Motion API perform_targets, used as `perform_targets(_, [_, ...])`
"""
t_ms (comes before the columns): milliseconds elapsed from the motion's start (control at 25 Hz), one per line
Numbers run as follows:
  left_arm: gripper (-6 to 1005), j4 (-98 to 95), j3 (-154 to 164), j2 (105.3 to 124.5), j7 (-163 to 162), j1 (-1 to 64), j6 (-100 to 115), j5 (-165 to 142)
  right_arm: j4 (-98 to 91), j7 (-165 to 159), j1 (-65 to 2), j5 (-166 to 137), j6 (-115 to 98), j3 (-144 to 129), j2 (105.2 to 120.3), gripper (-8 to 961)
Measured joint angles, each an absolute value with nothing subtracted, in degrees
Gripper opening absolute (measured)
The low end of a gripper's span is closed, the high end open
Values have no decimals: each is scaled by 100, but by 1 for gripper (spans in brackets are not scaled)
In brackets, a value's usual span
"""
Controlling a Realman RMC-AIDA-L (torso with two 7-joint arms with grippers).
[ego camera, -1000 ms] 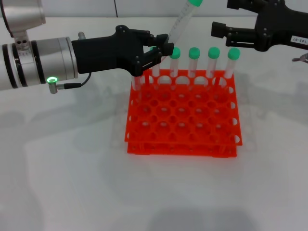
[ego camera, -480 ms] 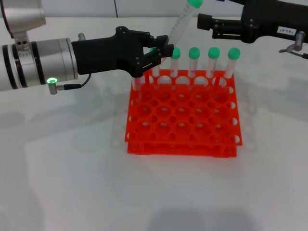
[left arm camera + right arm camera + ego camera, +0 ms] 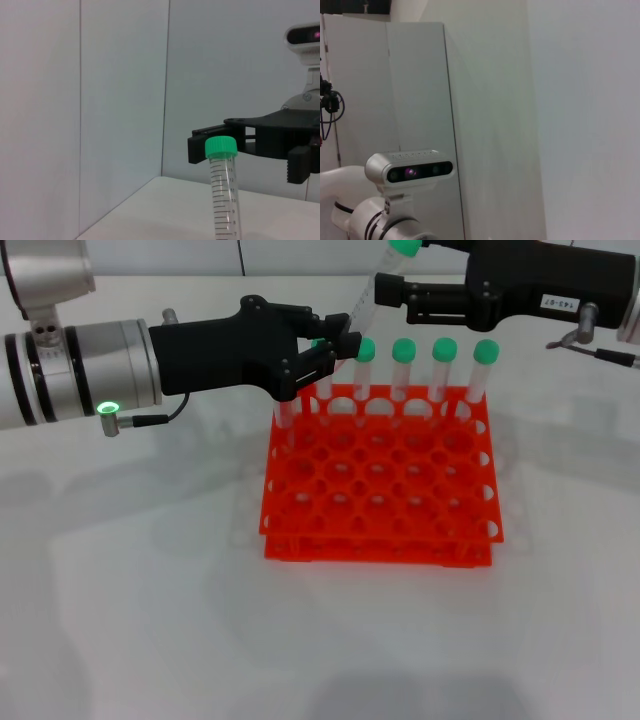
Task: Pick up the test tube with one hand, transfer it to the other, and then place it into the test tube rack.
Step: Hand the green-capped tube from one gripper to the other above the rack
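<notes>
Tube (image 3: 372, 292) is looking light, stiff and slippery, so gripping its clear middle seems best. Left gripper (image 3: 340, 340) is pinching its lower part above the rack (image 3: 380, 480). Its long axis is tilting, cap up and rightward. Right gripper (image 3: 390, 288) is waiting open beside the cap.

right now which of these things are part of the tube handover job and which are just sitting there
Part of the job:
- test tube, tilted, held by the left gripper
- right gripper, open, around the tube's upper part near the cap
- test tube rack

Just sitting there:
- capped tubes standing in the rack's back row
- table
</notes>
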State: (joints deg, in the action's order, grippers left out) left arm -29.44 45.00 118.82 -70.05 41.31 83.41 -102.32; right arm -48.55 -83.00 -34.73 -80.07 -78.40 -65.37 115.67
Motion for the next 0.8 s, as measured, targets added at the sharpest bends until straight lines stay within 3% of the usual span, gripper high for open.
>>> perform_targets(160, [206, -2944, 4500, 11882, -7005, 4130, 8341, -10222, -4843, -8300, -3496, -8007, -7835, -6538, 11567, 833])
perform_targets(360, [207, -2944, 4500, 11882, -7005, 4145, 8341, -10217, -4829, -8306, -3510, -8007, -7794, -6536, 11566, 735])
perform_targets(800, [208, -2944, 4500, 11883, -7005, 4153, 8341, -10235, -4799, -8328, -3576, -8007, -7666, -6530, 11566, 653])
